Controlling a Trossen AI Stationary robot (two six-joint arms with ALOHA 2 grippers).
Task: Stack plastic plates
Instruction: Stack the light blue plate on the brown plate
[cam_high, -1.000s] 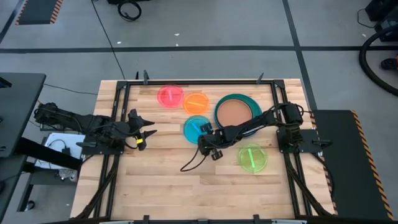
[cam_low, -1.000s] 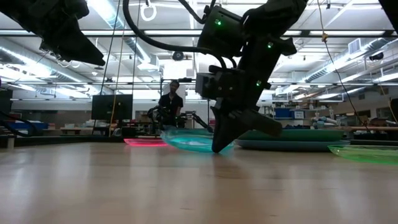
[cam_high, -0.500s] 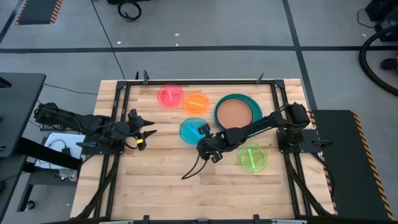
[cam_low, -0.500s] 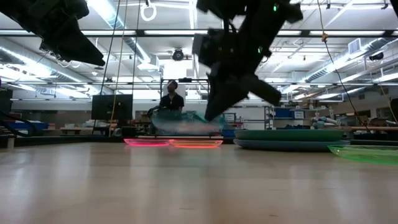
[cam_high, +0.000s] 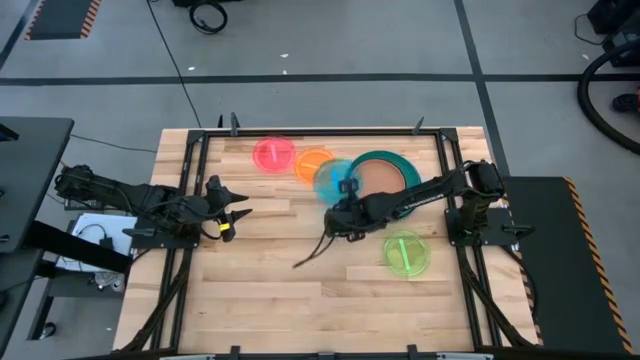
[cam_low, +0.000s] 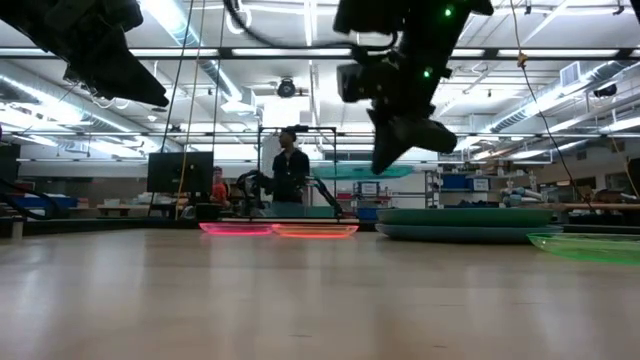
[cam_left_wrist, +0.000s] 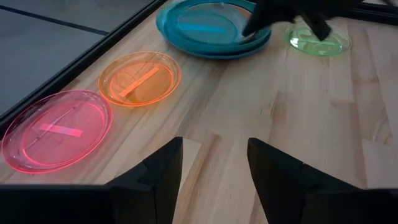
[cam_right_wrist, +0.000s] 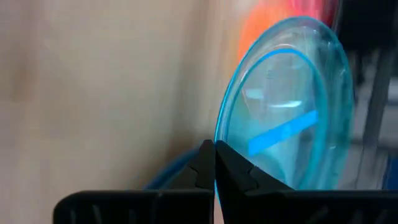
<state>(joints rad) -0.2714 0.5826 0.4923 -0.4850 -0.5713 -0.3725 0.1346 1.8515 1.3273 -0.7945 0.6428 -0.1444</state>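
Carrying: we are holding the cyan plate (cam_high: 333, 179) aloft at upper centre of the high view, beside the teal stack (cam_high: 383, 178).
Grip: right gripper (cam_right_wrist: 214, 163) is pinching its rim.
Handling: looking light, stiff, slippery (thin edge).
Waiting: left gripper (cam_left_wrist: 214, 163), fingers apart, at left.

In the high view the small translucent cyan plate (cam_high: 333, 178) is smeared by motion, and it covers part of the small translucent orange plate (cam_high: 311, 162) and the near rim of the large teal plate (cam_high: 396, 160). The medium tan plate (cam_high: 384, 180) is partly hidden behind the right arm. In the low view the cyan plate shows only as a thin edge beside the right gripper (cam_low: 398, 150). In the left wrist view, a dark blurred arm covers part of the lime green plate (cam_left_wrist: 323, 45). The right wrist view cuts the cyan plate off at its lower edge, with orange and pink blurs beyond it.
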